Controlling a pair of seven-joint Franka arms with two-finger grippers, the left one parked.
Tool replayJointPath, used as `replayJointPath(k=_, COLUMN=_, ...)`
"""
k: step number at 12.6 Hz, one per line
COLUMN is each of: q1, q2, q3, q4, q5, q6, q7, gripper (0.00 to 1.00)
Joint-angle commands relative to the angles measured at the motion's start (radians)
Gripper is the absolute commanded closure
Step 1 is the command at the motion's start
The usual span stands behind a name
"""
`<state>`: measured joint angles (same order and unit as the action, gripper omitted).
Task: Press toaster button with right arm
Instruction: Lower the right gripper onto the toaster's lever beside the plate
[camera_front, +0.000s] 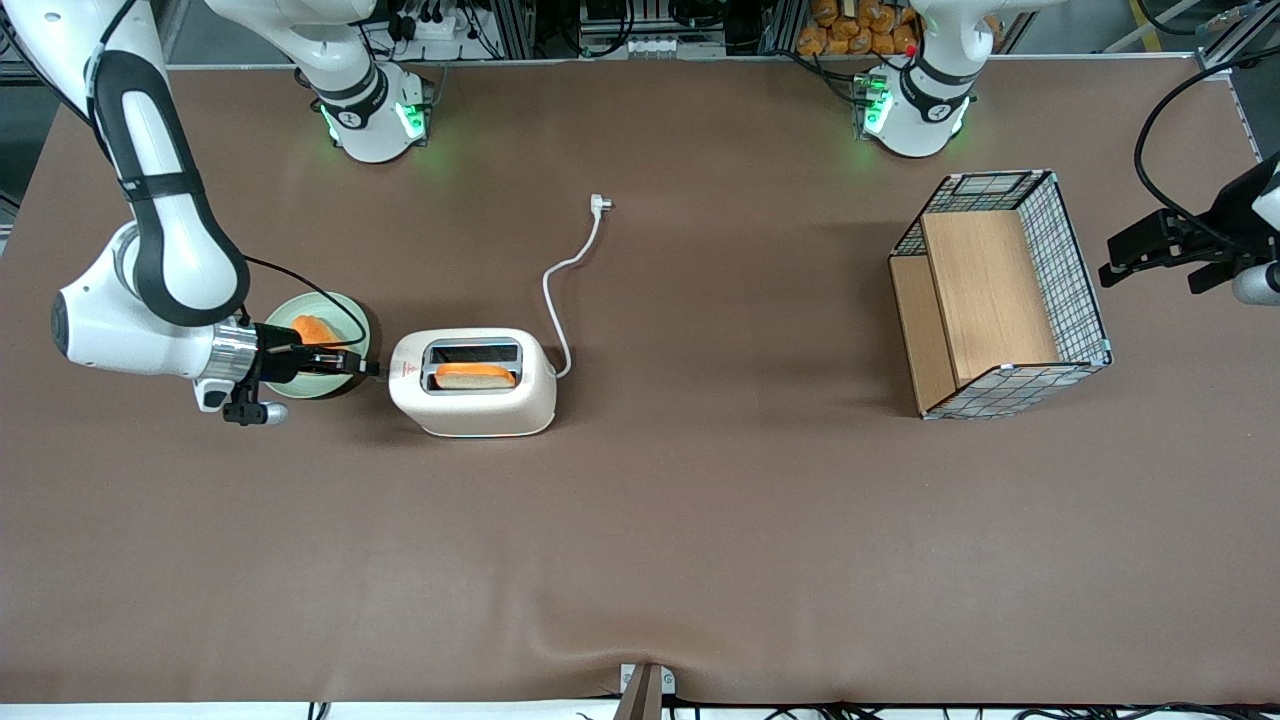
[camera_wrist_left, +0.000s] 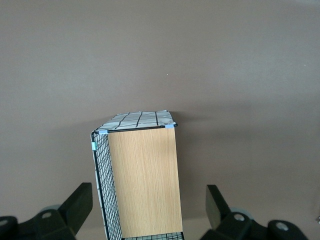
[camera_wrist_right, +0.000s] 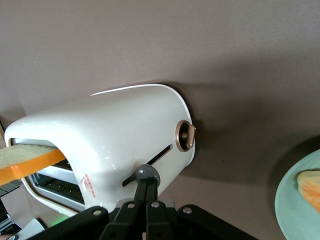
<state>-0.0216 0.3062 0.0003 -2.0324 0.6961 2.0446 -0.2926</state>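
the brown table (camera_front: 700, 550) spreads under everything. the right arm (camera_front: 160, 250) reaches down over its working end, wrist tilted steeply down, with the claw (camera_front: 372, 368) pointing straight at the short end of the toaster (camera_front: 480, 400). in the wrist view the claw (camera_wrist_right: 148, 192) has its two black fingers (camera_wrist_right: 142, 190) pressed together, narrow, tips on a dark grey slider knob (camera_wrist_right: 145, 174) at the end of a slot in that end face. a coppery dial sits on the same face just beside the claw tips, not touched by them. a wire basket (camera_front: 1000, 295) with wooden panels stands well away from the claw, toward the parked arm's end. under the claw's wrist lies a green plate (camera_front: 340, 310) with a piece of toast (camera_front: 313, 329). one bread slice (camera_front: 476, 376) stands in the toaster slot just ahead of the claw. the white cord (camera_front: 570, 275) trails off from the toaster's other end, away from the claw.
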Motion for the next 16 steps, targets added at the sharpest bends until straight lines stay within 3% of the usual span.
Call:
replayJointPath(k=1, q1=0.003, q2=0.007, q3=0.004, q4=0.003, q5=0.031, q6=0.009, q7=0.015, gripper=1.0)
replayJointPath(k=16, q1=0.019, q2=0.063, q3=0.004, q4=0.001, q5=0.031, q6=0.069, q7=0.015, gripper=1.0)
